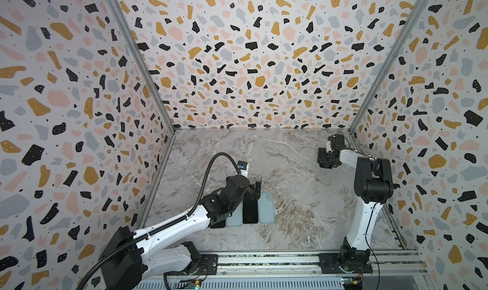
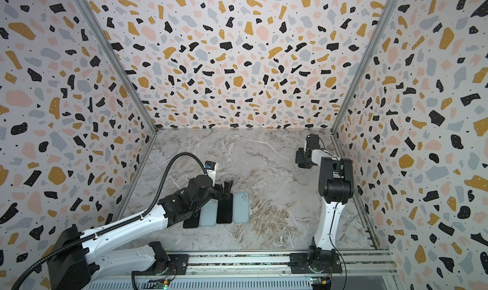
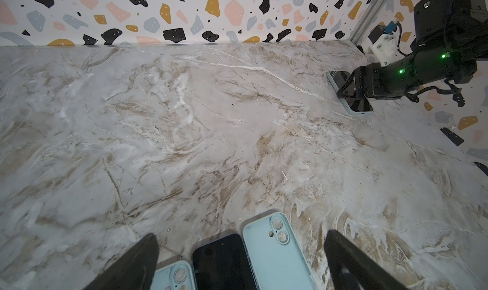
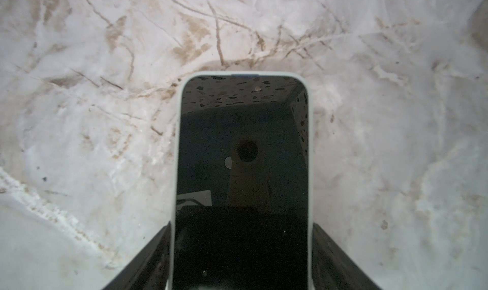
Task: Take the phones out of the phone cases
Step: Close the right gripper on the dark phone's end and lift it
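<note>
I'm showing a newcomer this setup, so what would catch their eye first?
The loud terrazzo walls around the marble table hit first. Beside the left arm, black phones and pale blue cases lie alternating in a neat row. In the far right corner, the right pincer straddles a cased phone, screen up.

Marble-look surface (image 1: 290, 169), grey-white with brown veins. Terrazzo-print walls (image 1: 237, 64) on three sides. Metal corner posts (image 1: 139, 56). Slotted rail (image 1: 264, 261) along front edge.
</note>
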Available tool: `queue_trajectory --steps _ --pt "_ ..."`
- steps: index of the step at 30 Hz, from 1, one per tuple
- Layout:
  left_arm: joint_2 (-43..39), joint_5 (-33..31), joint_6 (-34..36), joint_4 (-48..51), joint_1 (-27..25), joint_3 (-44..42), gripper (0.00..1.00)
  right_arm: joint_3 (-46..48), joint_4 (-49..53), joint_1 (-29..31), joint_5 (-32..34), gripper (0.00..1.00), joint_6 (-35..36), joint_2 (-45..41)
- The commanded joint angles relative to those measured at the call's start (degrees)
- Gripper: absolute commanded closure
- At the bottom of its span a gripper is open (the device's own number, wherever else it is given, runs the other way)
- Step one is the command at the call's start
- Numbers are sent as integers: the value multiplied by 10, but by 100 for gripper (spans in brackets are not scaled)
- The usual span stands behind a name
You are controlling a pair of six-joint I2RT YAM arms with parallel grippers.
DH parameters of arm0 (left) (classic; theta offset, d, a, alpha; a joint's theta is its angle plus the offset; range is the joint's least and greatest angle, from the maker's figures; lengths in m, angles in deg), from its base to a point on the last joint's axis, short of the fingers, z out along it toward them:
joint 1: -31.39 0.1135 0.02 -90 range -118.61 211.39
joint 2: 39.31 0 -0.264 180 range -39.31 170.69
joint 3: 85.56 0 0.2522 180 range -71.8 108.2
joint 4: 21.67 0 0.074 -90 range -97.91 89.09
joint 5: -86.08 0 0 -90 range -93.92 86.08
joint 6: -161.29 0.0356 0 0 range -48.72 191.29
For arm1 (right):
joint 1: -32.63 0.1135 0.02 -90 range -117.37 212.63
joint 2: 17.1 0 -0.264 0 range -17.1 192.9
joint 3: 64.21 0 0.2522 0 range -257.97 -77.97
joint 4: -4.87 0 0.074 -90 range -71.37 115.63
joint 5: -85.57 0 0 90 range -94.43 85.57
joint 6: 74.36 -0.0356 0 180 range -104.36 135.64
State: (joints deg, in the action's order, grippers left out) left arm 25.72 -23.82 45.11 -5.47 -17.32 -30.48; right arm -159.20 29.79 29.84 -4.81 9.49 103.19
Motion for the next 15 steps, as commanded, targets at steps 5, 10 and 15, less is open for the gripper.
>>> queue_trajectory --steps 5,10,15 --pt "-4 11 -3 -23 6 22 0 -18 25 -4 -1 35 -7 16" --pt "-4 27 -17 -41 7 21 0 -5 24 -4 -7 48 -8 2" --pt "20 85 -57 -89 20 24 1 35 0 -3 -16 59 -10 -34"
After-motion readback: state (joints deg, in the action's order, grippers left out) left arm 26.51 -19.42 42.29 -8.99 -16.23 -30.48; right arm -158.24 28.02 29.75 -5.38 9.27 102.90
